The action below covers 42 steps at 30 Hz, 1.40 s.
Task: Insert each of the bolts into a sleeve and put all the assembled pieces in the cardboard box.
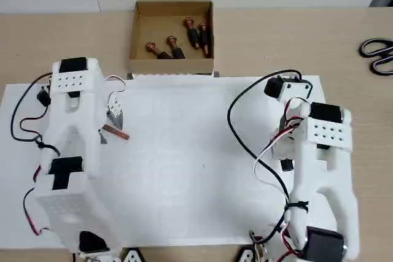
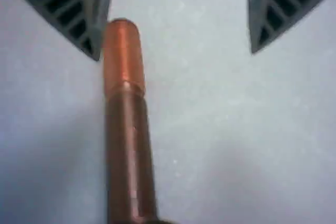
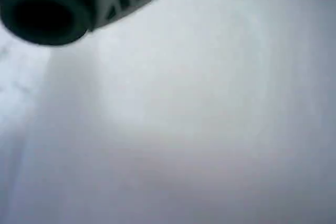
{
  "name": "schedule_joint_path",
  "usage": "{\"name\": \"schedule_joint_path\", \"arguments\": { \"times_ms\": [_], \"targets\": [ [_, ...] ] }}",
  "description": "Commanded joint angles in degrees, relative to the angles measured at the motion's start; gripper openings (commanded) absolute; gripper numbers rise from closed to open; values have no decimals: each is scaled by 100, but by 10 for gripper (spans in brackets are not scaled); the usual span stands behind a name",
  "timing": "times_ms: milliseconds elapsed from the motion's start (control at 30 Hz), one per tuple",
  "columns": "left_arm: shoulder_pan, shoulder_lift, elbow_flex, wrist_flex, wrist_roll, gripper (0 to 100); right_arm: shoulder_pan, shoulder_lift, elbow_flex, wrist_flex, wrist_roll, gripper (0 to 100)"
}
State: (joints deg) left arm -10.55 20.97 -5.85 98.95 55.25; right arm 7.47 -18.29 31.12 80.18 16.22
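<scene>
Left claw (image 2: 176,53) hangs spread wide over the copper bolt (image 2: 126,129).

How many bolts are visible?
5 bolts. Four sit sleeved in the box; one lies on the mat by the left gripper. Others may be hidden.

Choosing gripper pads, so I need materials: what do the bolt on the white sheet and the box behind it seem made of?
The bolt looks like metal, copper-coloured and semi-glossy: smooth surface with a soft highlight along the shaft; solid copper or plating cannot be told. The box looks like plain brown cardboard, matte, with thin folded walls.
</scene>
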Motion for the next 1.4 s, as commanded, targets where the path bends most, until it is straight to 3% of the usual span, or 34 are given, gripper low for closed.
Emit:
{"name": "schedule_joint_path", "arguments": {
  "times_ms": [0,300,733,1367],
  "targets": [
    [-44,-308,-57,-220,35,176,4,-242,-53,-75,44,13],
    [-185,-290,-57,-879,0,177,4,-242,-53,-57,44,13],
    [-721,88,-48,-941,-299,177,4,-242,-53,-66,35,13],
    [-607,404,-31,-1257,-273,174,4,-242,-53,-66,35,13]
  ]
}}
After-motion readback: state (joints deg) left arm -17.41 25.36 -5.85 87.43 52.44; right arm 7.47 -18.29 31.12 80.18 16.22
